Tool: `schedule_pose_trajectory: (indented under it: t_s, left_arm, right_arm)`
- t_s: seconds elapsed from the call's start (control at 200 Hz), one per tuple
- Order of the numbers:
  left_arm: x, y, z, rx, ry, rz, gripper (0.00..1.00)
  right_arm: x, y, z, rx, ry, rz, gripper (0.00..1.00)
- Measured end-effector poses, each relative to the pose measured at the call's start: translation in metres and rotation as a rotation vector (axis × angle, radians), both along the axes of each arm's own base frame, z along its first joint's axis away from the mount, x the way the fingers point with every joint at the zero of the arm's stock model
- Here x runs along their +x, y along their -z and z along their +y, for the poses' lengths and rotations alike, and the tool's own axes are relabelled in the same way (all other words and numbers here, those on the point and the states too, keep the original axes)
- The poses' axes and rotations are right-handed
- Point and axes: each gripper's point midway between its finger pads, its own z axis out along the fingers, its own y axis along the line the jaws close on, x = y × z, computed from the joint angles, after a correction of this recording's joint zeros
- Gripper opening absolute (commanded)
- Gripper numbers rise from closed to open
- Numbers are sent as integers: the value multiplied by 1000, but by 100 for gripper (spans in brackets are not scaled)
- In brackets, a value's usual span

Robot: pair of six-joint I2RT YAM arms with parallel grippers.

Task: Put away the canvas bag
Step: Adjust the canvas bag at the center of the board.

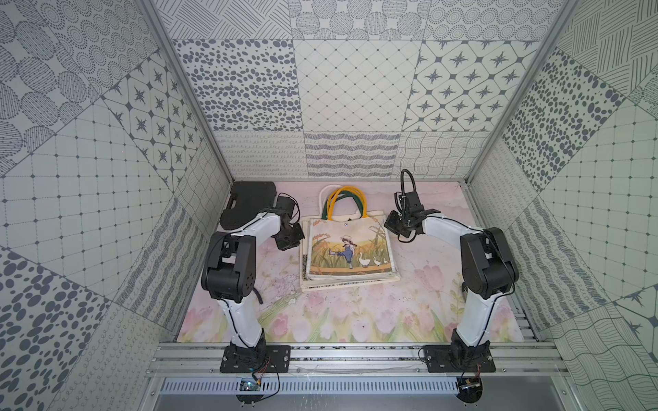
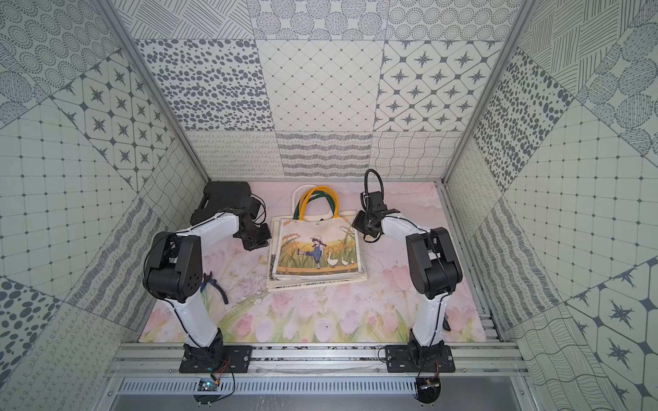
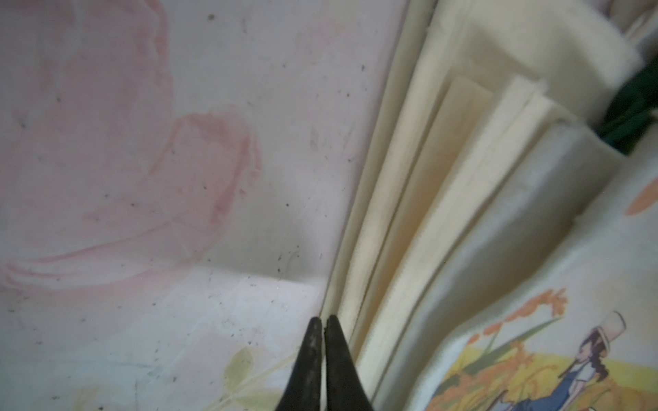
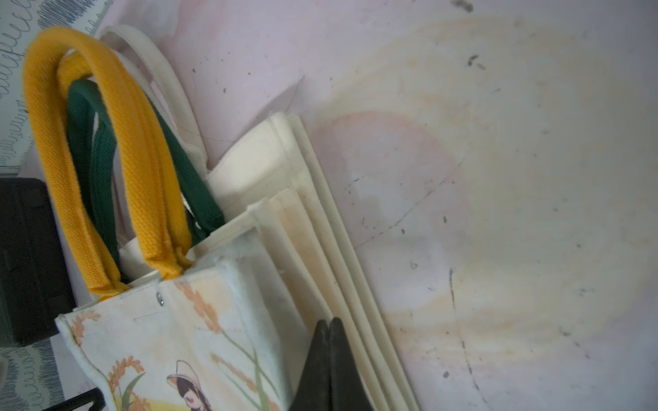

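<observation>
While both arms flank it, the canvas bag [image 1: 350, 249] lies flat atop a stack of folded bags [image 1: 341, 283], right between the fingers. Left gripper [image 3: 323, 322] is pinched together and empty, tips just beside the stack's edge. Right gripper [image 4: 329, 323] is clenched too, empty, tips over the opposite edge.

The stack of canvas bags [image 1: 350, 249] occupied the middle rear of the mat [image 1: 356, 320]; its handles [image 4: 142, 160] reached nearly to the back wall [image 1: 349, 156]. The mat's near half lay open. A black case [image 1: 249, 201] blocked the left rear corner, and pliers [image 2: 215, 286] lay by the left arm [image 1: 229, 263]. Right of the stack the mat was bare. The closed left gripper [image 3: 324, 322] and right gripper [image 4: 329, 323] flanked the stack closely.
</observation>
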Motion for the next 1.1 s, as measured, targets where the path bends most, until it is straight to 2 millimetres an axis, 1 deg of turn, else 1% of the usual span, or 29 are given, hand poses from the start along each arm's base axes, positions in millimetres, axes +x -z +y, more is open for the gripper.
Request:
schedule_pose_trajectory:
  t_s: [0.16, 0.25, 0.4, 0.6, 0.705, 0.935, 1.101]
  left_arm:
    - [0, 2, 0, -1, 1, 4, 8]
    - [0, 3, 0, 0, 4, 7, 8]
    - [1, 3, 2, 4, -1, 6, 7]
    - [4, 1, 20, 59, -39, 12, 6]
    - [7, 3, 24, 75, -48, 21, 5]
    - [10, 18, 24, 80, -47, 57, 5]
    - [18, 19, 18, 81, -35, 50, 5]
  right_arm:
    - [-1, 0, 9, 21, -34, 1, 0]
    - [0, 5, 15, 32, -60, 11, 0]
    - [0, 8, 14, 31, -66, 18, 0]
    - [0, 8, 14, 41, -65, 20, 0]
    - [0, 8, 14, 47, -63, 20, 0]
    - [0, 7, 17, 61, -71, 17, 0]
    - [0, 5, 20, 68, -84, 11, 0]
